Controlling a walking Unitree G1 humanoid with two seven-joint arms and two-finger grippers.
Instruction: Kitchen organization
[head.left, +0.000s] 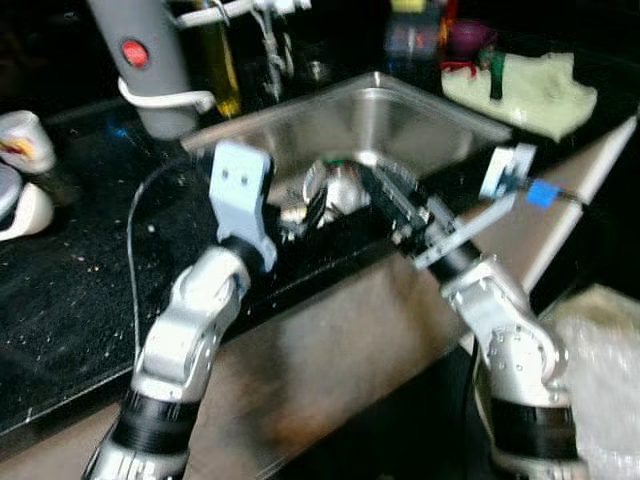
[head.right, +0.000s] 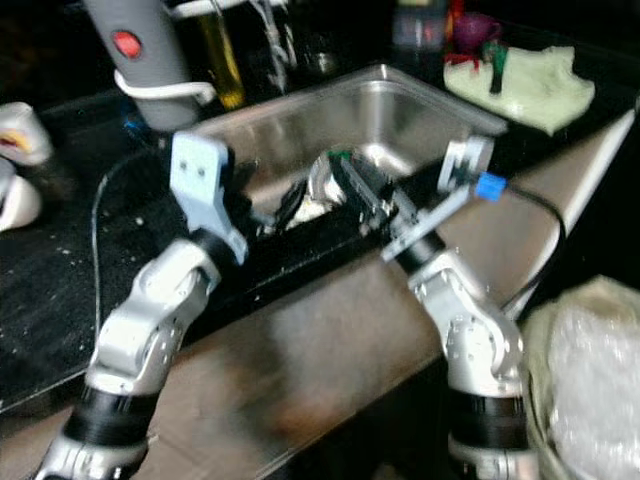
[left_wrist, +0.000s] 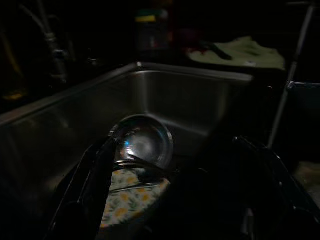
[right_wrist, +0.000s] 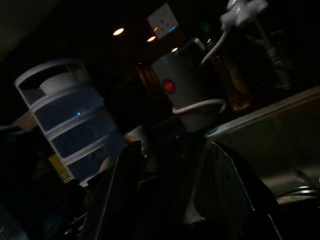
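Note:
A steel sink (head.left: 400, 125) is set into the black counter in front of me. Inside it, a shiny steel bowl (left_wrist: 142, 142) lies tilted on a plate with a yellow flower pattern (left_wrist: 127, 202). My left gripper (head.left: 312, 207) is held above the counter's height, open, with the bowl well beyond and below its fingers. My right gripper (head.left: 378, 188) comes in from the near right, well above the same dishes, also open with nothing seen between its fingers (right_wrist: 125, 190). The head views are blurred.
A grey appliance with a red button (head.left: 145, 60), an oil bottle (head.left: 222, 65) and the tap (head.left: 270, 45) stand behind the sink. White mugs (head.left: 25, 145) sit far left, a pale green cloth (head.left: 535, 90) back right. A plastic bag (head.left: 600, 380) lies low right.

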